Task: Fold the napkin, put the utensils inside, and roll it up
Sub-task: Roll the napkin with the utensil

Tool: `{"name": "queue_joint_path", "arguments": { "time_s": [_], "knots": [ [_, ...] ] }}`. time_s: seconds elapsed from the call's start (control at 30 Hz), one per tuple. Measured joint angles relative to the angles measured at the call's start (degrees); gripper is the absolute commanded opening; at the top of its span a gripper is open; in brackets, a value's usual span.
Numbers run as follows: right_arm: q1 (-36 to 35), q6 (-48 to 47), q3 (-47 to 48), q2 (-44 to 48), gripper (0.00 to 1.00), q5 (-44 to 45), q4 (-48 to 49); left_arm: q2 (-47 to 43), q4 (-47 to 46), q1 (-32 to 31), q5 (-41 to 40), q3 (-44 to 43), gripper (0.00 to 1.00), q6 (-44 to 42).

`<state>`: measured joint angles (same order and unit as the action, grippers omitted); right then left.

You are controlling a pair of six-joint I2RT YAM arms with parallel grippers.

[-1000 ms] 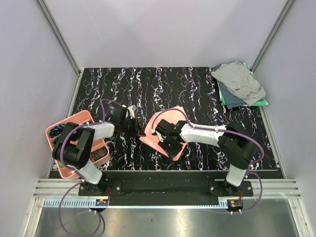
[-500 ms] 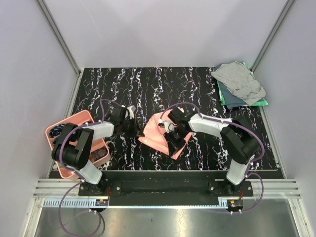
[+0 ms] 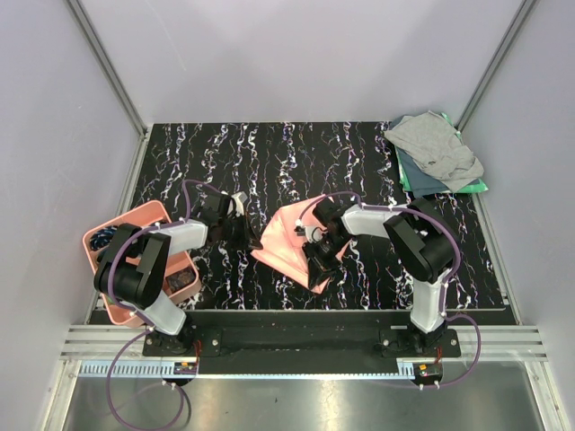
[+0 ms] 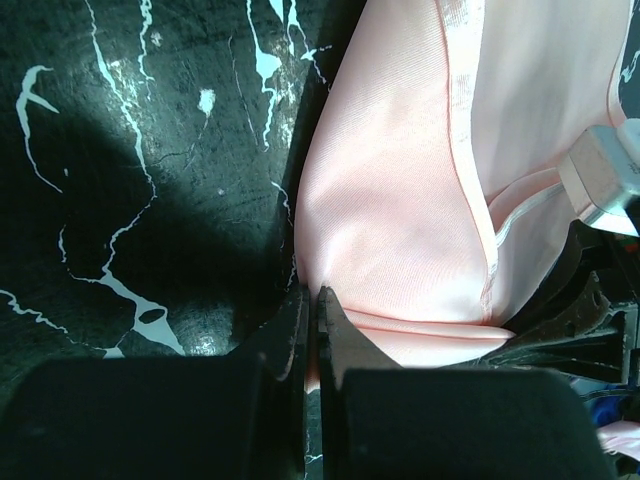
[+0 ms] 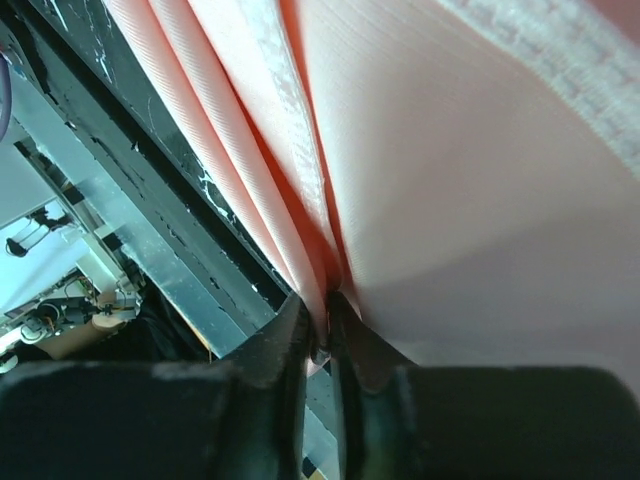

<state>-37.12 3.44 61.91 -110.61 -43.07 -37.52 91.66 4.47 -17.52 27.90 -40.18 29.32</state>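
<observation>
The salmon-pink napkin (image 3: pixel 286 241) lies bunched and partly folded at the middle of the black marbled table. My left gripper (image 3: pixel 254 241) is shut on the napkin's left corner; in the left wrist view the cloth (image 4: pixel 400 190) is pinched between the closed fingers (image 4: pixel 312 310). My right gripper (image 3: pixel 321 269) is shut on the napkin's near right edge; in the right wrist view the folds of cloth (image 5: pixel 420 150) run into the closed fingertips (image 5: pixel 325 325). No utensils show on the table.
A pink bin (image 3: pixel 103 247) with dark items stands at the left edge beside the left arm. A grey cloth (image 3: pixel 436 148) lies on a green cloth (image 3: pixel 472 187) at the far right corner. The table's front rail (image 3: pixel 296 319) runs just below the napkin.
My right arm has turned its gripper, with the fingertips staying almost in place at the napkin's near edge; the cloth has hardly changed. The left gripper has stayed in place.
</observation>
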Motion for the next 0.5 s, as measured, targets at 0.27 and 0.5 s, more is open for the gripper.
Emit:
{"name": "queue_joint_path", "arguments": {
  "time_s": [0.27, 0.5],
  "knots": [
    [0.02, 1.36, 0.55, 1.75, 0.56, 2.14, -4.74, 0.0, 0.17, 0.02, -0.81, -0.63, 0.0, -0.39],
    [-0.39, 1.64, 11.85, 6.32, 0.6, 11.21, -13.79, 0.0, 0.17, 0.2, -1.18, -0.72, 0.0, -0.39]
  ]
}}
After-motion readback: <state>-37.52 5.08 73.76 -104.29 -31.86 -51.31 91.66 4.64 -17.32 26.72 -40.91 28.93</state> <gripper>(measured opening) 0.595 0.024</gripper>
